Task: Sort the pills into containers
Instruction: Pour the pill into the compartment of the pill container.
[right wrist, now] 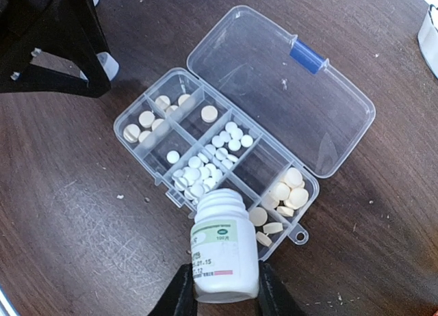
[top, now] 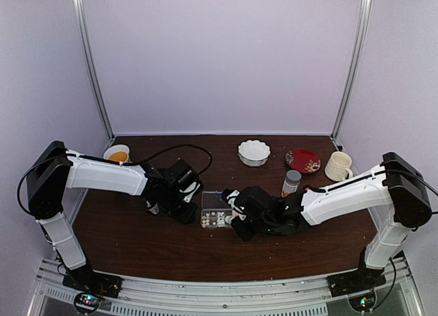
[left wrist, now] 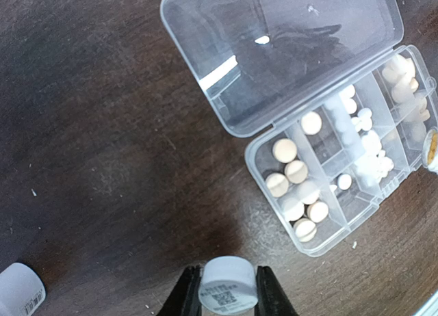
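Observation:
The clear pill organizer box (top: 209, 212) lies open at the table's middle, its lid (right wrist: 287, 90) folded back. Several compartments hold pills: small white ones (right wrist: 195, 176) and larger pale tan ones (right wrist: 287, 189). My right gripper (right wrist: 220, 292) is shut on an uncapped white bottle (right wrist: 222, 251), tilted with its mouth over the box's near edge. My left gripper (left wrist: 229, 295) is shut on a small white bottle (left wrist: 229, 282) cap with a printed code, held above the table just left of the box (left wrist: 254, 167). In the top view, both grippers flank the box, left (top: 179, 203) and right (top: 236, 219).
Another small white bottle (left wrist: 19, 290) lies on the table by the left gripper. An orange bottle with a grey cap (top: 291, 182), a white bowl (top: 254, 152), a red plate (top: 302, 160), a mug (top: 338, 166) and a cup of orange liquid (top: 117, 153) stand farther back.

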`<control>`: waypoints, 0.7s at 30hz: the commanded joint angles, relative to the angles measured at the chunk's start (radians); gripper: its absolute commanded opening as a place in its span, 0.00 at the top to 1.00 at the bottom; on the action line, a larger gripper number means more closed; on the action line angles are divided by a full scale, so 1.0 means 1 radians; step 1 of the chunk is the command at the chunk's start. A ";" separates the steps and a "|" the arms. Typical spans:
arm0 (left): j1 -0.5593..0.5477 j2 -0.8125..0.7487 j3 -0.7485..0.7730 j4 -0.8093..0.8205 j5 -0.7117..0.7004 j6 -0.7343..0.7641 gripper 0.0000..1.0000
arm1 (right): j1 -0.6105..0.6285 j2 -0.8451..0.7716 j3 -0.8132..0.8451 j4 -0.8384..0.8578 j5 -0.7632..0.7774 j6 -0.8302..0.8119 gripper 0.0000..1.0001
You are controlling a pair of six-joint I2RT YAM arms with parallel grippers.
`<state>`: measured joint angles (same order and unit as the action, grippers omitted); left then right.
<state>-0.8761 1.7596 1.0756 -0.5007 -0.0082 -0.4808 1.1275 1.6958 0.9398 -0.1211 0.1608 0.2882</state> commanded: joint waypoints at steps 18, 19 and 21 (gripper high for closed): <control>0.006 -0.023 0.033 -0.001 -0.004 0.011 0.92 | -0.002 -0.017 0.004 -0.019 0.020 0.020 1.00; 0.007 -0.023 0.033 0.000 -0.002 0.010 0.92 | -0.003 -0.041 -0.027 0.020 0.020 0.027 1.00; 0.006 -0.022 0.032 0.001 -0.002 0.010 0.92 | -0.004 -0.027 -0.038 0.033 0.020 0.024 1.00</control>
<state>-0.8761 1.7596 1.0832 -0.5030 -0.0078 -0.4808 1.1271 1.6989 0.9310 -0.1226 0.1623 0.2970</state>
